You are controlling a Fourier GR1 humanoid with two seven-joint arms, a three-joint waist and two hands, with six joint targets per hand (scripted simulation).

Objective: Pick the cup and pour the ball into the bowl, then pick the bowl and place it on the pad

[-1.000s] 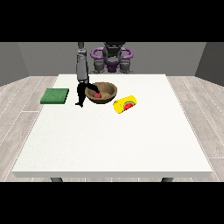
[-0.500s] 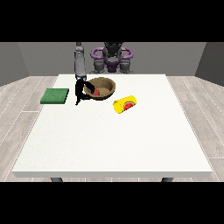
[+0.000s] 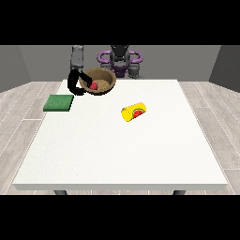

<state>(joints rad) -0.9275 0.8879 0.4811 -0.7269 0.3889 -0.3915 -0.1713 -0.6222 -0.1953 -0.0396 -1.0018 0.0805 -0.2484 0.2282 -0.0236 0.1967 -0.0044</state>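
The bowl [image 3: 99, 81] hangs above the table [image 3: 122, 154], tilted, held at its rim by the hand [image 3: 76, 83] at the view's left, whose black fingers curl round the edge nearest it. Inside the bowl, just beyond those fingers, lies the red ball [image 3: 94, 86], so the pouring looks done. The pad [image 3: 59, 102] lies on the table below the hand and a little further out to the view's left, apart from it. The cup [image 3: 133, 112] lies on its side, well off to the hand's other side and nearer the camera, with nothing touching it.

What seems left is carrying the bowl across and setting it on the pad. The tilt is the main risk: if it grows during the move, the ball could roll over the low side and away across the table. A rim hold on one side also leaves the bowl free to swing, so it might land partly off the pad or on its edge. A low sweep could catch the pad and push it.

How much of the rim the fingers cover is hard to tell, since they merge into one dark shape. The hand at the view's right cannot be picked out near the torso at all.
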